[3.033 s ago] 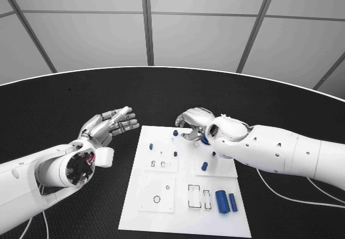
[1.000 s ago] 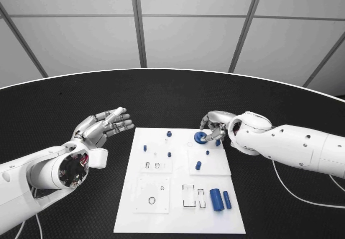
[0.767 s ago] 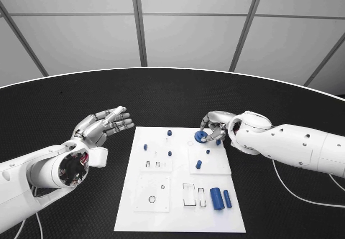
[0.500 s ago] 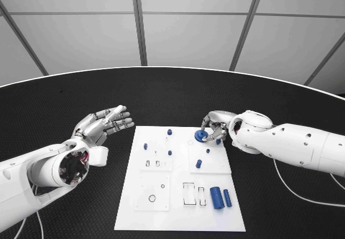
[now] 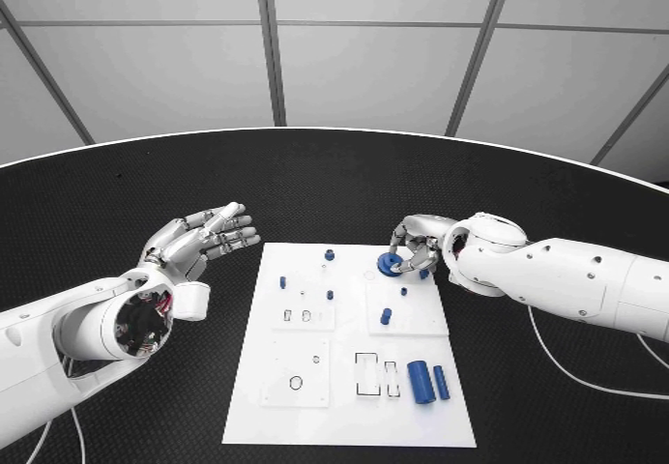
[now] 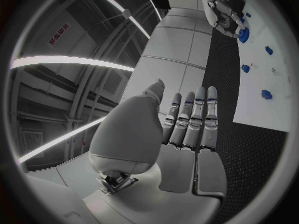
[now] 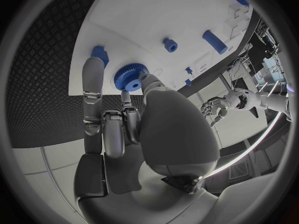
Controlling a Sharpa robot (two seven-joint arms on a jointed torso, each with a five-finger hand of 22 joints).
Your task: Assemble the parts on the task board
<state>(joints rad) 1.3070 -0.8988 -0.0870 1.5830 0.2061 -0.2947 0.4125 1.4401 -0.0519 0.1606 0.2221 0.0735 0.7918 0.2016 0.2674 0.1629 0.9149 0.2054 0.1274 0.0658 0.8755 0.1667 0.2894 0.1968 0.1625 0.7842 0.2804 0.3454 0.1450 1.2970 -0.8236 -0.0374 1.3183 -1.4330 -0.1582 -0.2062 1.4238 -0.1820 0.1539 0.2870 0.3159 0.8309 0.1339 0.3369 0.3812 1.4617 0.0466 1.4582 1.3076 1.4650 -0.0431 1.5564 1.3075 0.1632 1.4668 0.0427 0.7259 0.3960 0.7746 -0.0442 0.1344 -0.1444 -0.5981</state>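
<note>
The white task board [image 5: 349,416] lies in the middle of the black table. My right hand [image 5: 419,242] hovers over its far right corner and pinches a blue toothed gear [image 5: 391,263] between thumb and fingers. The right wrist view has the gear [image 7: 129,77] at the fingertips, resting on the board [image 7: 156,15]. A short blue peg [image 5: 423,275] stands close beside the gear. My left hand [image 5: 202,240] is raised off the table to the left of the board, fingers straight and apart, palm empty, as the left wrist view of that hand [image 6: 184,129] confirms.
Small blue pegs [image 5: 329,255] [image 5: 281,283] [image 5: 385,315] stand on the board's far half. Two blue cylinders [image 5: 420,382] [image 5: 442,383] lie near its front right, beside rectangular slots [image 5: 368,375]. A round hole [image 5: 296,382] is at the front left. A white cable [image 5: 558,367] trails right.
Three seconds ago the right hand's fingers were down at the board's far edge; the gear now sits on the board between its fingers and has barely moved over the last second. The left hand stays put.
</note>
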